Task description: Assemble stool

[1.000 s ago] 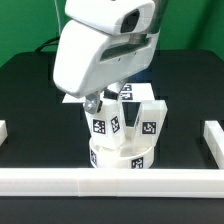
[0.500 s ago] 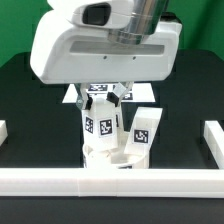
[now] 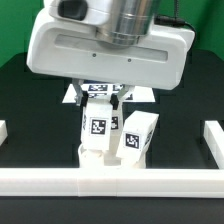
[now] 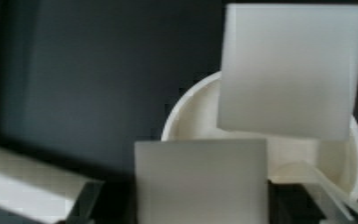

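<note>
White stool (image 3: 115, 150) sits lower centre of exterior view, tagged blocky legs (image 3: 97, 130) up, hard against front border rail (image 3: 110, 180). Gripper (image 3: 100, 100) pinches the left leg. Dark table (image 3: 35, 110) open either side.

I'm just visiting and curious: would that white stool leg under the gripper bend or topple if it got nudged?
The leg looks like a thick, blocky plastic piece, so probably stiff rather than bendy. It stands upright in the round seat, taller than wide, so a sideways nudge might tip it if it isn't seated firmly. Its flat faces suggest it wouldn't roll.
</note>
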Tool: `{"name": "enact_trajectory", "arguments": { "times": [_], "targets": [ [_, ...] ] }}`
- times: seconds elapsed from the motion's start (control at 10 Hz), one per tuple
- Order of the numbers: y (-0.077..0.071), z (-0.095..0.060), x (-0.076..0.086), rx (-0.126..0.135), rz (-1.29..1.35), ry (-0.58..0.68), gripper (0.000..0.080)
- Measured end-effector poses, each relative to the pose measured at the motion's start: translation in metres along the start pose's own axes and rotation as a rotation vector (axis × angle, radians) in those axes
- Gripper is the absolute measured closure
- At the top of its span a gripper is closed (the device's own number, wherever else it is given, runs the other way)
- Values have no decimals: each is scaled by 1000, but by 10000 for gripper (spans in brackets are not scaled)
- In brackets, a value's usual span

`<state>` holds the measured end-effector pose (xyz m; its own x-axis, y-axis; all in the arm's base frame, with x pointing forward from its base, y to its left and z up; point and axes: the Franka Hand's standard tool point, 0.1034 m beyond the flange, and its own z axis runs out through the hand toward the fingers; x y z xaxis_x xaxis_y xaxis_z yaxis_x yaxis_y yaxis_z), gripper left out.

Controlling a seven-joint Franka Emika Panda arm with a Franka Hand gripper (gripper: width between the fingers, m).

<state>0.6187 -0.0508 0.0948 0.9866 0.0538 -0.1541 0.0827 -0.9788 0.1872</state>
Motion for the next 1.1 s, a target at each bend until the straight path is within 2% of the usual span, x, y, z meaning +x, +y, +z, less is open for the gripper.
{"name": "enact_trajectory", "arguments": {
  "times": [0.1, 0.2, 0.7, 0.8, 0.9, 1.1],
  "targets": [
    [3, 0, 2, 42, 84, -14, 459],
    [5, 0, 3, 55, 144, -13, 459],
    [5, 0, 3, 57, 143, -14, 459],
    [12, 2, -3, 139, 227, -70, 459],
    [20, 1, 1, 168, 273, -74, 459],
    [22, -1, 3, 190, 307, -68, 459]
  ]
}}
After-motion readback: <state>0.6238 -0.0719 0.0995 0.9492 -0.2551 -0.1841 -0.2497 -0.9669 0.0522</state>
